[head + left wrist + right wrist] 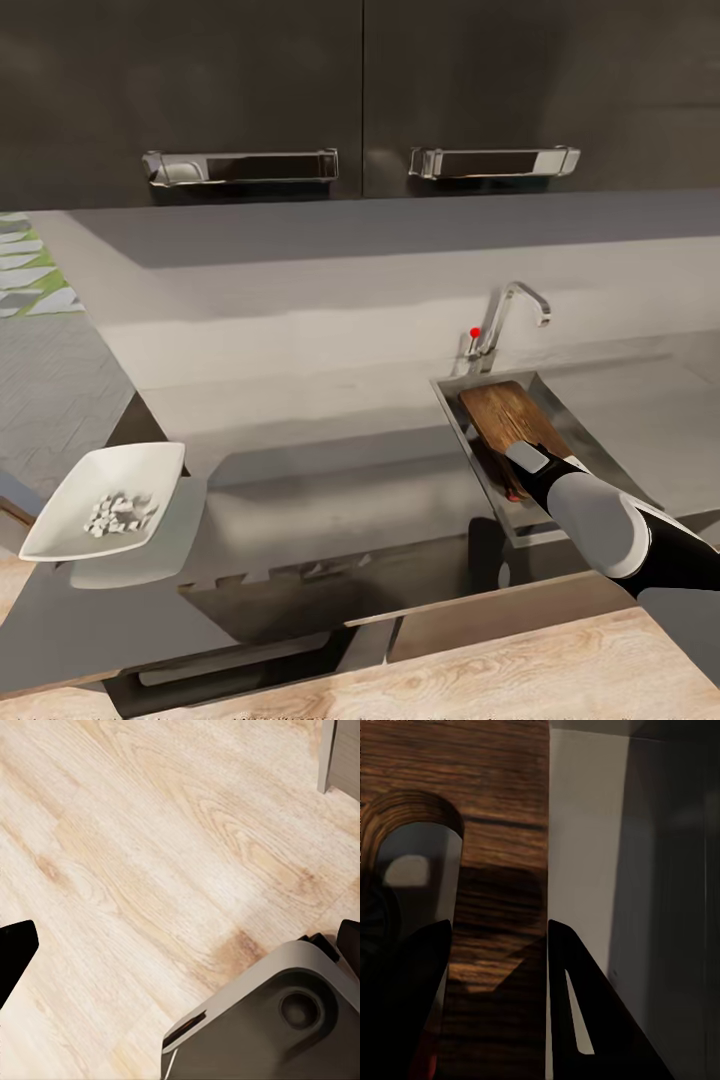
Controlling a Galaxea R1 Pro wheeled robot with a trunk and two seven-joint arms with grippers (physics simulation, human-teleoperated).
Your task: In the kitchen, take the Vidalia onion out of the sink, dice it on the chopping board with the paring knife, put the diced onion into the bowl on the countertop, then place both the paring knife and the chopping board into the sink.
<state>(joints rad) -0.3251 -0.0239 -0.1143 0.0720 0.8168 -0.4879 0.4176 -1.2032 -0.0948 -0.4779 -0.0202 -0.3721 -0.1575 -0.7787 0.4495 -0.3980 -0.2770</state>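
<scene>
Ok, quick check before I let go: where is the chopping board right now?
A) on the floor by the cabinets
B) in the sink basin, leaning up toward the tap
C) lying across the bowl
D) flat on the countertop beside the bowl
B: the head view shows the chopping board inside the sink, tilted with its far end near the tap, and the right gripper has a finger on each side of its handle end.

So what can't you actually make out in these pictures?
- Paring knife: head view, only a reddish bit below the chopping board in the sink; the right arm covers the rest.
- Right gripper: shut on the board's edge.
- Diced pieces in the bowl: too small to count.
</scene>
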